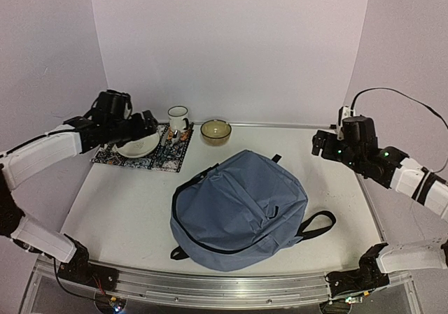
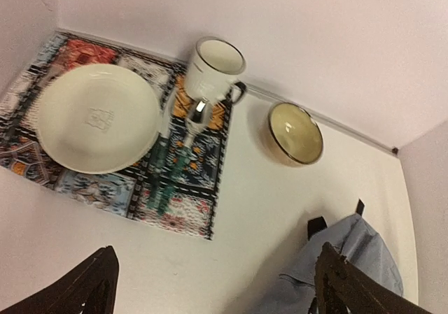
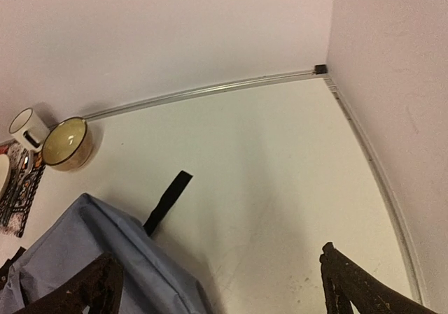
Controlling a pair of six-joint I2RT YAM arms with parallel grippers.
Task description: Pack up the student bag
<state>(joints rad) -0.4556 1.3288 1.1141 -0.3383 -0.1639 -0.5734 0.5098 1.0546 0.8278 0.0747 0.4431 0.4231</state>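
The student bag [image 1: 238, 209], a large grey-blue backpack with black straps, lies flat in the middle of the table. Its upper corner shows in the left wrist view [image 2: 364, 254] and the right wrist view [image 3: 84, 258]. My left gripper [image 1: 145, 124] hovers at the back left over the plate, its jaws wide open [image 2: 217, 289] with nothing between them. My right gripper [image 1: 323, 145] hangs in the air at the right, clear of the bag, also wide open and empty [image 3: 220, 289]. A black strap end [image 3: 166, 201] sticks out from the bag's top.
A patterned placemat [image 1: 168, 159] at the back left holds a white plate [image 1: 136, 146] and cutlery [image 2: 189, 129]. A white mug [image 1: 178, 119] and a yellow bowl [image 1: 215, 131] stand near the back wall. A metal rail [image 3: 210, 90] runs along the table's far edge.
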